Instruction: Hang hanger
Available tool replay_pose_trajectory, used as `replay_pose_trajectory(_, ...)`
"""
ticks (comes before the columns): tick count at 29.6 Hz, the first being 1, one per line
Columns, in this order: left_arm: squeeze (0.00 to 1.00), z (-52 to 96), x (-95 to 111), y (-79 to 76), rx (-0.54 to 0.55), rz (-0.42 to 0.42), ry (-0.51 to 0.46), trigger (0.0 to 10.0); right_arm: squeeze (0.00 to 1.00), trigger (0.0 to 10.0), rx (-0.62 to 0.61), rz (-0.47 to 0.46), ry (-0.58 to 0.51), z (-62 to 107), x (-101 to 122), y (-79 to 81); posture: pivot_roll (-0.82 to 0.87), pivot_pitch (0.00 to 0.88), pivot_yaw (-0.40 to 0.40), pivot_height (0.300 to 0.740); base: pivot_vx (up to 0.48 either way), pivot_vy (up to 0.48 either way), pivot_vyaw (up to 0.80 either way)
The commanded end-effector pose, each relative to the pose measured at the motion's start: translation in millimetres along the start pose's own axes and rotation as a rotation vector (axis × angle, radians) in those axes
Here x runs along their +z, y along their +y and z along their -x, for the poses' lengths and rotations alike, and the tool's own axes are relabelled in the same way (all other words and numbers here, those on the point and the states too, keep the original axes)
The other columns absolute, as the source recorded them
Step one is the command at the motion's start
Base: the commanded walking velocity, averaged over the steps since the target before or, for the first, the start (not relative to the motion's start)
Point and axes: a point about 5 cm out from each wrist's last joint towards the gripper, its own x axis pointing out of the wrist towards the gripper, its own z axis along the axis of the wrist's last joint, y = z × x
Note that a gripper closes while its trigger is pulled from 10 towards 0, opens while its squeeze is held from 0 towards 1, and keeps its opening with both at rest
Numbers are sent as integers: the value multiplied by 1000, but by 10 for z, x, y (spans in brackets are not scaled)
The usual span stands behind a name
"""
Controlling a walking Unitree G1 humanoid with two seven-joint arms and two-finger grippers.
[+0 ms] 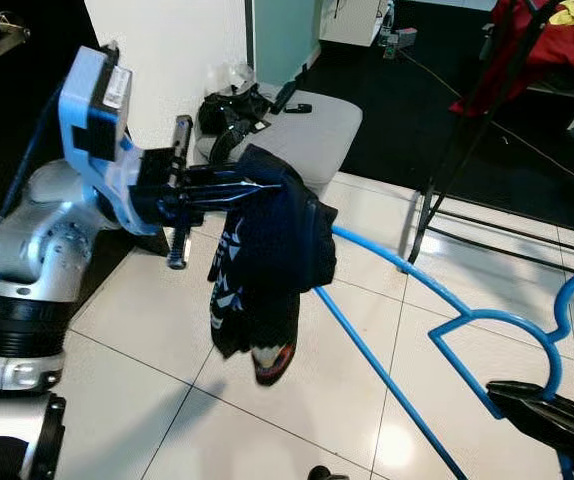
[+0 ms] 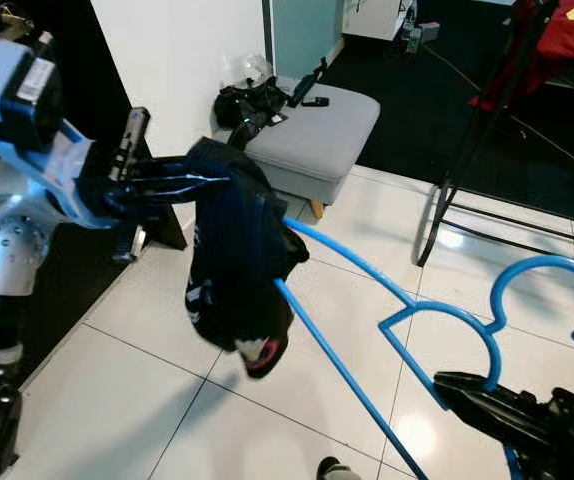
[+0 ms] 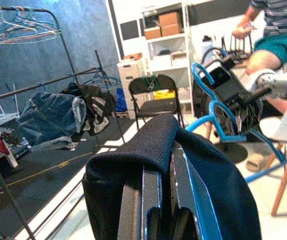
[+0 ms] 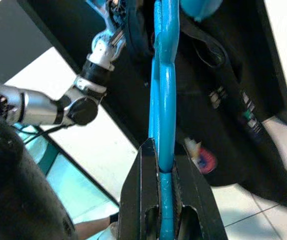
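Mid-carry step: both hands hold the load over the tiled floor, rack not reached yet. Right hand is clamped on the blue hanger near its hook, fingers tight around the bar in the right wrist view. Left hand is pinched on the dark garment, which drapes over the hanger's far arm. Likely next: turn toward the black rack and lift the hook onto a rail. Left fingertips are buried in cloth; the rack's top rail is cut off; grey ottoman is behind.
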Motion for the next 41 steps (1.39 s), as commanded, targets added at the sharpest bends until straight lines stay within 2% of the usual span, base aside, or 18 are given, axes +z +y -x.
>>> replay_pose_trajectory(1, 0, -45, 18, -35, -25, -6, -12, 10000, 0, 10000, 8, -2, -16, -19, -12, 12, -70, 191, 25, 740, 0, 0, 0)
replay_pose_trajectory(3, 0, -106, -59, -75, -19, 27, -31, 10000, 0, 10000, -7, 10, -61, -85, -21, -38, -69, 191, 25, 740, 0, 0, 0)
replay_pose_trajectory(7, 0, -113, -100, -95, -11, 39, -30, 10000, 0, 10000, -31, 20, -94, -123, -26, -86, -69, 191, 24, 740, 0, 0, 0)
replay_pose_trajectory(12, 0, -63, -91, -68, 18, 33, -24, 10000, 0, 10000, -71, 27, -102, -130, -46, -139, -68, 191, 23, 740, 0, 0, 0)
replay_pose_trajectory(15, 0, 35, -15, -13, 53, 5, -10, 10000, 0, 10000, -129, 35, -98, -124, -78, -213, -63, 191, 20, 740, 0, 0, 0)
replay_pose_trajectory(18, 0, 96, 26, 35, 88, -25, 4, 10000, 0, 10000, -129, 19, -95, -115, -100, -210, -63, 187, 17, 740, 0, 0, 0)
replay_pose_trajectory(26, 0, 127, 72, 102, 141, -50, -11, 10000, 0, 10000, -106, -15, -69, -101, -157, -163, -63, 186, 16, 740, 0, 0, 0)
replay_pose_trajectory(41, 0, 20, 56, -10, 64, 3, -58, 10000, 0, 10000, -188, 0, -137, -101, -164, -273, -65, 187, 17, 740, 0, 0, 0)
